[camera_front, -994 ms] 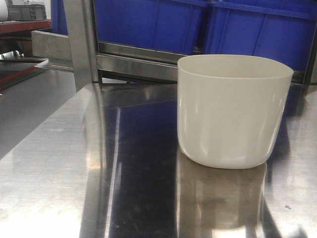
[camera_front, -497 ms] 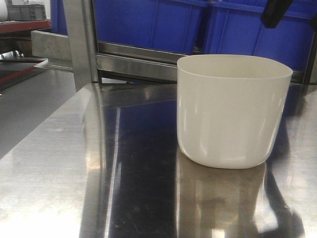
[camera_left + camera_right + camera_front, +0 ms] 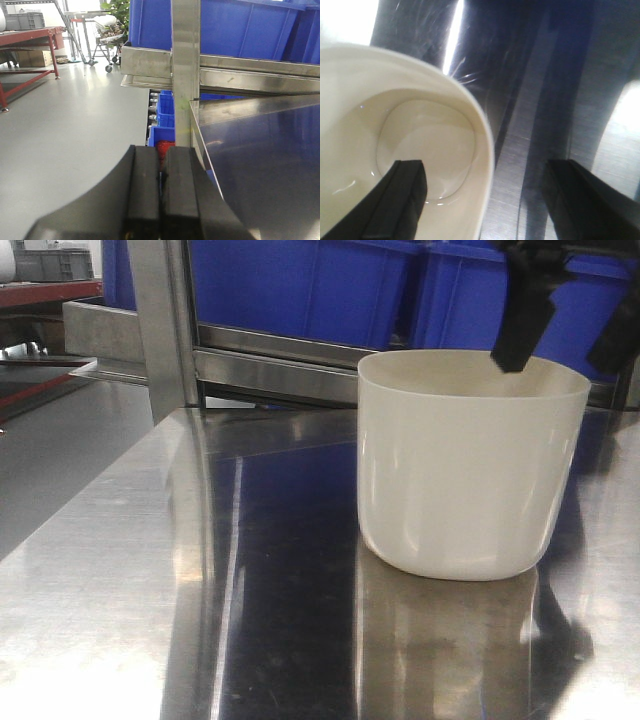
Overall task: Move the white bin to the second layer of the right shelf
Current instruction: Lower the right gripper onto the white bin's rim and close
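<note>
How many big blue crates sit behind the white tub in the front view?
2: one blue crate upper centre, another right behind the white bin. Others may be hidden.

At two o'clock in the front view, the right gripper (image 3: 558, 362) is running off the top and right edges. From its wrist camera, the white bin (image 3: 395, 130) is spilling past nine and six o'clock. The blue crates (image 3: 300, 285) are getting cropped at twelve, and the left gripper (image 3: 161, 165) is getting cut at six.
</note>
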